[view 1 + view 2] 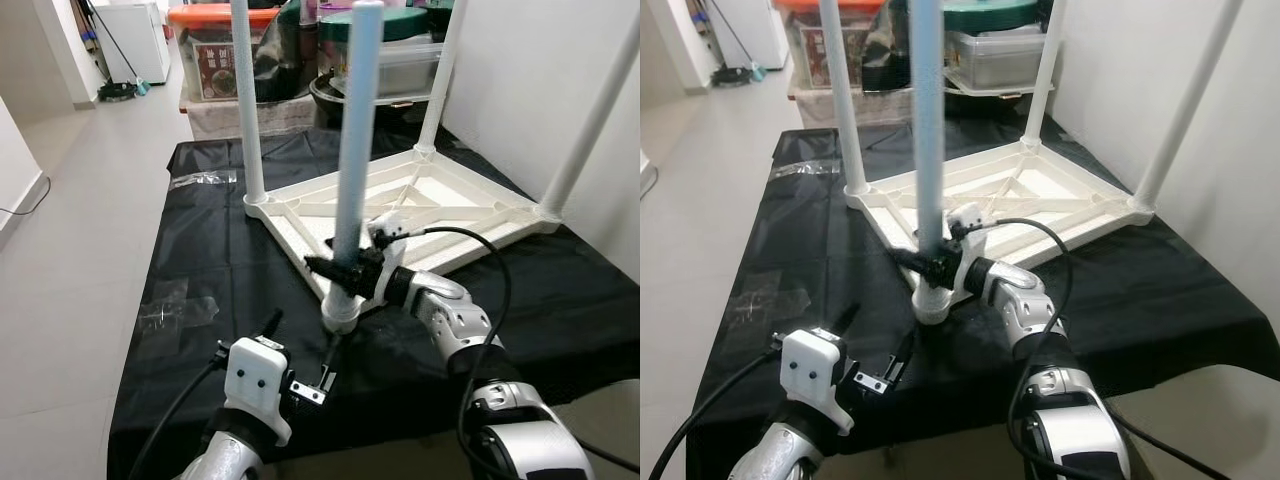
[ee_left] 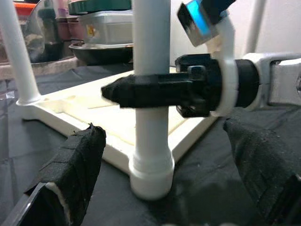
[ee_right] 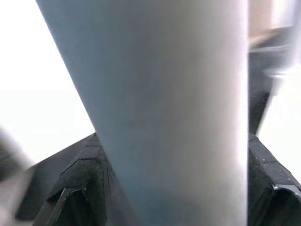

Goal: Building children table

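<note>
Four white legs stand up from an upturned white tabletop (image 1: 440, 205) lying on the black cloth (image 1: 200, 260) of our work surface; we list the nearest leg (image 1: 354, 150) as the item in hand.

Right gripper (image 1: 345, 270): we have its black fingers closed around the nearest leg low down, just above the corner socket (image 1: 341, 312). In the right wrist view the leg (image 3: 164, 108) sits between the two fingers.

Left gripper (image 1: 300, 355): we hold it well above the cloth, just in front of the same corner. Its padded fingers (image 2: 77, 162) are spread wide with nothing between them, and the socket (image 2: 150, 174) lies ahead of the gap, untouched.

Risks, as we judge them: a sideways push on so low a grip could tilt the leg in its socket or drag the whole tabletop across the cloth, since nothing pins the frame down. A leg not fully seated could also work loose.

Background: storage bins (image 1: 215, 50) and a lidded pot (image 1: 400, 25) beyond the table.
</note>
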You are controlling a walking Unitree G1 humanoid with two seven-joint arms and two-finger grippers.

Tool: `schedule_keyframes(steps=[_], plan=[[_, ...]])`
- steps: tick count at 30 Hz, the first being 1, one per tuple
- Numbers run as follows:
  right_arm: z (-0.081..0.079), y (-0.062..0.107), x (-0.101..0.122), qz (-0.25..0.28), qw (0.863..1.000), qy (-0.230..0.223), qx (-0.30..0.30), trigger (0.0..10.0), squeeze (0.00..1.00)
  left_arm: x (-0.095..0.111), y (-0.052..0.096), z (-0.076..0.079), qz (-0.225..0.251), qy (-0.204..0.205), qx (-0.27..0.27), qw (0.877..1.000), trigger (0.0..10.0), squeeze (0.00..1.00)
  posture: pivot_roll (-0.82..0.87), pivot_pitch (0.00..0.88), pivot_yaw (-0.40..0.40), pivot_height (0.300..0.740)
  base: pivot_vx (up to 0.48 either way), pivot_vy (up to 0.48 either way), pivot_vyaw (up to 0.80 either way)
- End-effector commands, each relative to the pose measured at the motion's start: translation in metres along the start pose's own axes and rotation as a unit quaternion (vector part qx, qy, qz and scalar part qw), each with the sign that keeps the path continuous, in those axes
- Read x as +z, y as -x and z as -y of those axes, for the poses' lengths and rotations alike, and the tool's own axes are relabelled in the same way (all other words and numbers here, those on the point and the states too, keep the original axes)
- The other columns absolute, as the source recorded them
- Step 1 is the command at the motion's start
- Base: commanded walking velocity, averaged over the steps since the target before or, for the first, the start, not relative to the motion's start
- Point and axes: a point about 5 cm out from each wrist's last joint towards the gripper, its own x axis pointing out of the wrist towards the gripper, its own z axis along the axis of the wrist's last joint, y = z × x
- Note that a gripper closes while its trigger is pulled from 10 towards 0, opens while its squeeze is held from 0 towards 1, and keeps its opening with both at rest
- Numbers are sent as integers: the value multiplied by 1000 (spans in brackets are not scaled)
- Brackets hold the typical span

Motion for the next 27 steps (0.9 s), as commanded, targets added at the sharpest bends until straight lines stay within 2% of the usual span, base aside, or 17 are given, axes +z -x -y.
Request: schedule_keyframes(steps=[1,2,5,6,9,10,15,16,18,19,21,22,23,24,25,26,27], plan=[[-12,-11,-3,-25,996,3,85,10000,0,-2,1,-2,-5,-2,4,1000,10000,0,94,0,-19,740,0,0,0],[-15,-16,-3,-28,993,3,114,10000,0,-1,1,-2,-5,-3,5,1000,10000,0,102,0,-27,740,0,0,0],[-17,-19,-3,-29,991,3,130,10000,0,-1,2,-2,-6,-3,6,1000,10000,0,102,0,-27,740,0,0,0],[-21,-23,-3,-27,987,-12,155,10000,0,-2,2,-3,-7,-4,7,1000,10000,0,104,0,-39,740,0,0,0],[-25,-25,-6,-30,984,-22,177,10000,0,-2,3,-3,-8,-4,9,1000,10000,0,105,0,-35,740,0,0,0],[-28,-28,-10,-35,982,-23,184,0,0,-2,3,-4,-8,-4,9,1000,10000,0,105,0,-35,740,0,0,0],[-27,-30,-17,-41,986,-14,159,0,0,-2,3,-4,-8,-4,10,1000,10000,0,109,0,-34,740,0,0,0],[-23,-30,-20,-48,992,3,120,0,0,-2,3,-4,-8,-4,9,1000,10000,0,109,0,-34,740,0,0,0],[-8,-27,-24,-61,997,44,-14,0,0,-2,2,-2,-7,-2,7,1000,10000,0,95,0,-28,740,0,0,0],[2,-25,-25,-60,993,29,-98,0,0,-2,2,-2,-7,-2,7,1000,10000,0,95,0,-28,740,0,0,0],[2,-25,-25,-60,993,29,-98,0,0,-2,2,-2,-7,-2,7,1000,10000,0,95,0,-28,740,0,0,0],[8,-24,-25,-61,987,14,-148,0,0,-2,2,-2,-7,-2,7,1000,10000,0,90,0,-29,740,0,0,0],[19,-18,-28,-68,966,9,-249,0,0,-2,2,-2,-7,-1,7,1000,10000,0,84,0,-25,740,0,0,0],[28,-6,-32,-62,930,-4,-362,0,0,-2,2,-2,-7,0,6,1000,10000,0,84,0,-25,740,0,0,0],[33,4,-35,-57,900,-10,-432,0,0,-2,2,-2,-7,0,6,1000,10000,0,84,0,-25,740,0,0,0],[33,4,-35,-57,900,-10,-432,0,0,-2,2,-2,-7,0,6,1000,10000,0,84,0,-25,740,0,0,0],[35,16,-37,-43,862,-13,-505,0,0,-3,2,-2,-7,0,5,1000,10000,0,79,0,-22,740,0,0,0]])
